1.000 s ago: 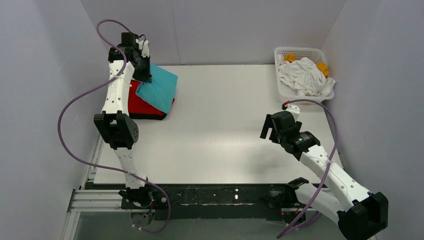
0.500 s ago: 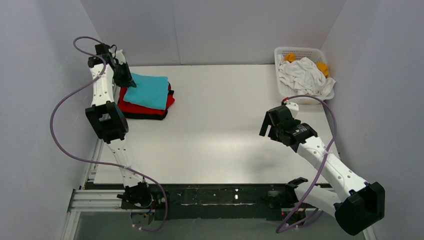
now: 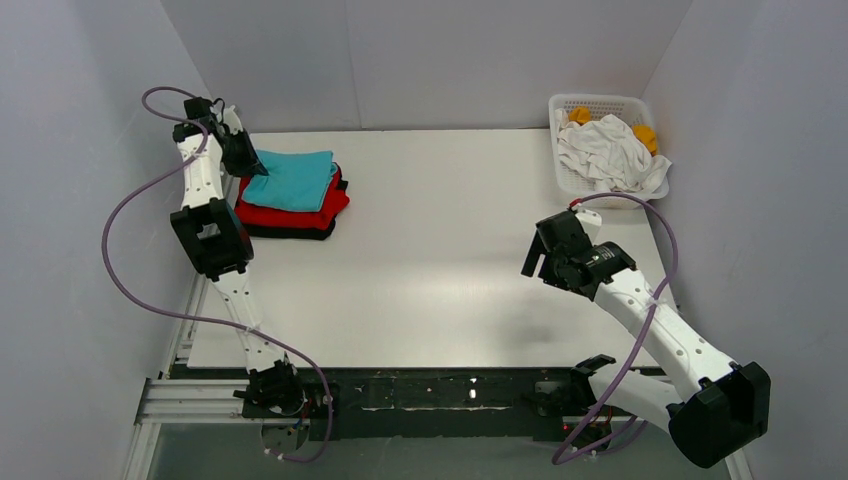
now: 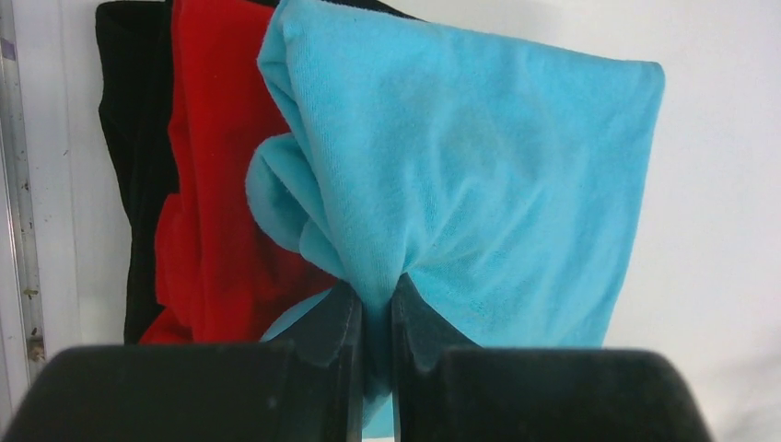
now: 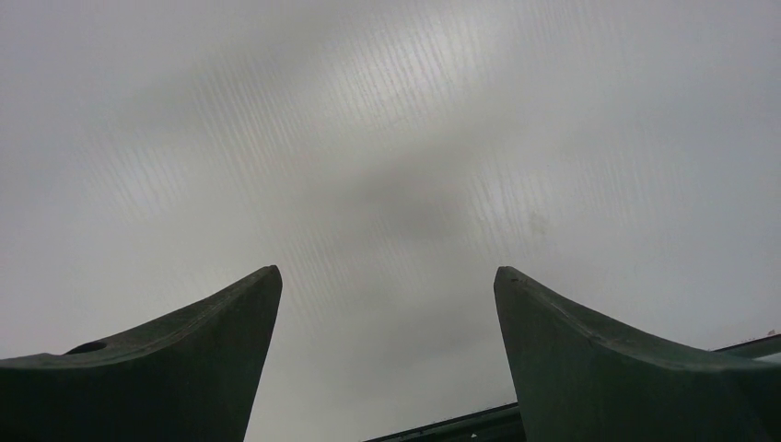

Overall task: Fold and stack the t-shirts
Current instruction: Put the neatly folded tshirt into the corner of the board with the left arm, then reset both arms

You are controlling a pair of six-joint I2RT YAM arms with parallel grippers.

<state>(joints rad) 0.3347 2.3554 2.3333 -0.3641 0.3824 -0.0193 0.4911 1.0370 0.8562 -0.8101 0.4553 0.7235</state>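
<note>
A folded turquoise t-shirt point(image 3: 295, 180) lies on top of a folded red t-shirt point(image 3: 300, 213) and a black t-shirt point(image 3: 285, 232) at the far left of the table. My left gripper point(image 3: 252, 165) is shut on the turquoise shirt's left edge; the left wrist view shows the turquoise shirt point(image 4: 479, 184) pinched between the left gripper's point(image 4: 378, 295) jaws, with the red shirt point(image 4: 216, 203) and black shirt point(image 4: 134, 166) beneath. My right gripper point(image 3: 535, 258) hangs open and empty over the bare table at the right; in its wrist view the right gripper point(image 5: 387, 281) frames only the table.
A white lattice basket point(image 3: 590, 105) at the far right corner holds crumpled white cloth point(image 3: 610, 150) and orange cloth point(image 3: 646, 136). Grey walls close in the table on three sides. A metal rail point(image 4: 18, 184) runs along the table's left edge.
My left gripper has carried the turquoise shirt down and left, from hanging tilted to lying flat on the red shirt. The right arm has shifted only slightly.
</note>
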